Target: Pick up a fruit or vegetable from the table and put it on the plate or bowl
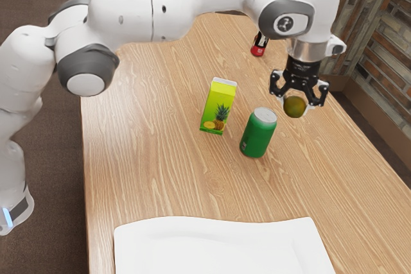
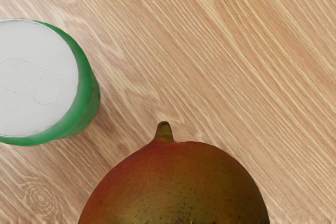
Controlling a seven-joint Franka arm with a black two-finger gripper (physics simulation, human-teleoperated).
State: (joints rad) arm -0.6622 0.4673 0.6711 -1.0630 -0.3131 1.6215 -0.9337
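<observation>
Since plate (image 1: 218,248) sits well apart past can (image 1: 258,134), my gripper (image 1: 297,101) clamps mango (image 1: 295,108) from both sides, high above table (image 1: 154,171).

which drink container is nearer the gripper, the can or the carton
The green can: it stands just beside the gripper holding the mango; the pineapple carton stands beyond the can.

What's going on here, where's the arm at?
The Franka arm's fingers are shut on a mango, which looks lifted clear of the table, right beside an upright green can. A pineapple juice carton stands on the can's other side, toward the exterior view's left. The mango is not yet on the white plate at the table's near edge, so the placing is left to do.
</observation>
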